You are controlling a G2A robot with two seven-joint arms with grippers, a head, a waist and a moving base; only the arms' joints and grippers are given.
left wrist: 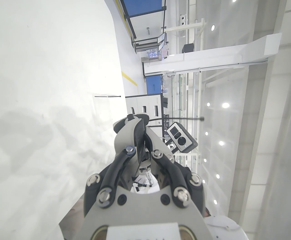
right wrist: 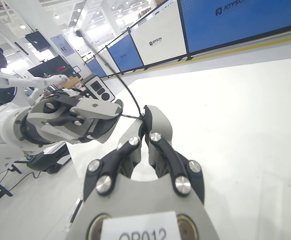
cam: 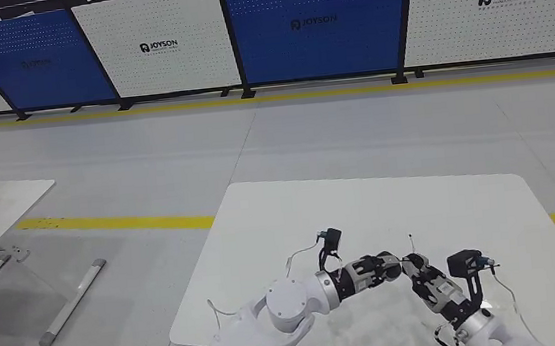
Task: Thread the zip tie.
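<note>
Black zip tie is up in the air over the white table, low centre-right of the top view, strung btw both hands. Right hand has its fingers pressed together on the strap, mid-frame in the right wrist view. From there the long part arcs off to the upper left, w/ what looks like the head at the far end (blurry tbh). A thin bit runs sideways to the left hand, also clamped tight on it. Guessing one hand steadies the strap so the other can line up the end. Can't tell if anything's threaded yet.
</note>
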